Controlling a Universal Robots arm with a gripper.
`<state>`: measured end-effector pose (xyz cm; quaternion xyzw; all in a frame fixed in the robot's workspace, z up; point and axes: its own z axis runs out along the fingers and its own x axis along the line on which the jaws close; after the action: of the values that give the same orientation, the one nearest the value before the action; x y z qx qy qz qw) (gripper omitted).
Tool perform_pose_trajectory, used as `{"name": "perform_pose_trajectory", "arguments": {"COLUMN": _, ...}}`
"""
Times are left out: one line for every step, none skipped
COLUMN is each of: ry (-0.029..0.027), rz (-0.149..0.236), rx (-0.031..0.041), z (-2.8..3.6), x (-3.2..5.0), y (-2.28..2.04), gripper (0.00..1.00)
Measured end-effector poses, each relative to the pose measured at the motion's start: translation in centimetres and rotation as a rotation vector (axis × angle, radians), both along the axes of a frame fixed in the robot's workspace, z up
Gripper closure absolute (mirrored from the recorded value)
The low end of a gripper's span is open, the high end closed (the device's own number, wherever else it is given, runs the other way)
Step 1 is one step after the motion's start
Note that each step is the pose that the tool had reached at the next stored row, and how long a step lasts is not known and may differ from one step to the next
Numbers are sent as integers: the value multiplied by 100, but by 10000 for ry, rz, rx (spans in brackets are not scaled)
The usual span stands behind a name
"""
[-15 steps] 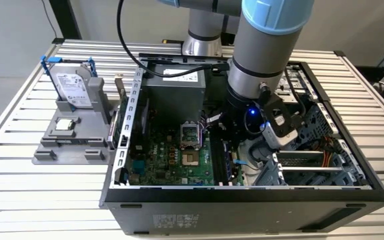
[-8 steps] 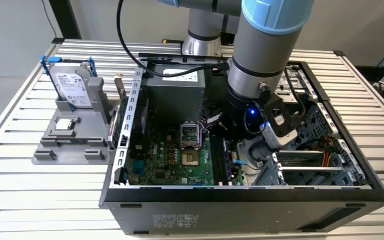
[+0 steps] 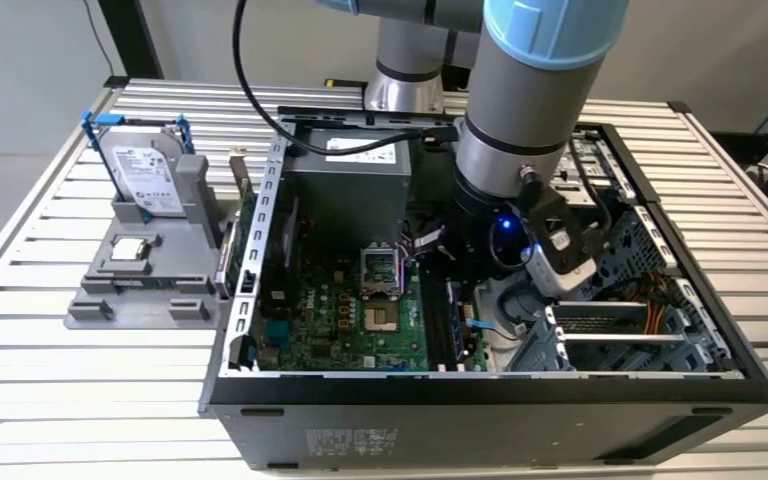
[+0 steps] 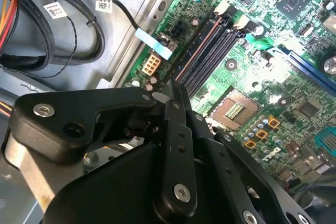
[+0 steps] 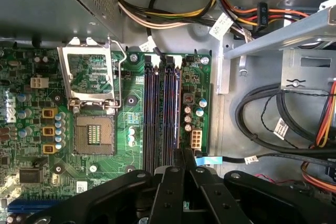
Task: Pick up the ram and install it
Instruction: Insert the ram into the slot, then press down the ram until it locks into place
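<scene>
Surface: a pale table of metal slats [image 3: 64, 400] runs across the exterior view, with grey floor beyond its edges.
Case: a black computer tower [image 3: 491, 410] of sheet metal lies on its side with the panel off, its inside facing up.
Board: a green motherboard [image 3: 344, 320] covers the case floor, studded with small round capacitors and a square open processor socket [image 5: 94, 135].
Slots: four long black memory slots [image 5: 163, 114] lie side by side, just beside the socket; they also show in the second wrist view [image 4: 210, 51].
Cabling: black, yellow and orange wire bundles [image 5: 273, 9] curl over bare grey steel beside the board.
Holder: a grey plastic stand [image 3: 144, 290] sits on the slats at the exterior view's left of the case.
On the holder: a silver boxy hard drive with blue frame [image 3: 144, 175] stands upright, and a small square silver processor chip [image 3: 127, 250] lies flat in front of it.
Card: a tall expansion card with a metal bracket stands on end at the holder's side, just beside the case wall; its long axis is roughly upright, and its chips are too small to make out.
Arm: a silver and pale blue arm [image 3: 531, 90] reaches down into the case.
Claw: the black gripper [image 5: 187, 155] hangs over one end of the slots, fingers pressed together with nothing visible between them; the second wrist view [image 4: 176, 90] agrees.
</scene>
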<state>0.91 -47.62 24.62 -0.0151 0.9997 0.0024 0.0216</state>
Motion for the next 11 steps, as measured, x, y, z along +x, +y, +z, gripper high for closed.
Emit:
{"name": "perform_pose_trajectory", "arguments": {"ry": 0, "rz": 185, "rx": 1, "z": 0, "x": 0, "y": 0, "gripper": 100}}
{"name": "perform_pose_trajectory", "arguments": {"ry": 0, "rz": 365, "rx": 0, "z": 0, "x": 0, "y": 0, "gripper": 100}}
{"name": "perform_pose_trajectory", "arguments": {"ry": 0, "rz": 545, "rx": 0, "z": 0, "x": 0, "y": 0, "gripper": 100}}
{"name": "perform_pose_trajectory", "arguments": {"ry": 0, "rz": 724, "rx": 1, "z": 0, "x": 0, "y": 0, "gripper": 100}}
{"name": "perform_pose_trajectory", "arguments": {"ry": 0, "rz": 903, "rx": 1, "z": 0, "x": 0, "y": 0, "gripper": 100}}
{"name": "perform_pose_trajectory", "arguments": {"ry": 0, "rz": 1094, "rx": 0, "z": 0, "x": 0, "y": 0, "gripper": 100}}
{"name": "perform_pose_trajectory", "arguments": {"ry": 0, "rz": 1274, "rx": 1, "z": 0, "x": 0, "y": 0, "gripper": 100}}
{"name": "perform_pose_trajectory", "arguments": {"ry": 0, "rz": 1448, "rx": 0, "z": 0, "x": 0, "y": 0, "gripper": 100}}
{"name": "perform_pose_trajectory", "arguments": {"ry": 0, "rz": 1628, "rx": 1, "z": 0, "x": 0, "y": 0, "gripper": 100}}
{"name": "perform_pose_trajectory", "arguments": {"ry": 0, "rz": 1824, "rx": 0, "z": 0, "x": 0, "y": 0, "gripper": 100}}
{"name": "perform_pose_trajectory", "arguments": {"ry": 0, "rz": 2004, "rx": 0, "z": 0, "x": 0, "y": 0, "gripper": 100}}
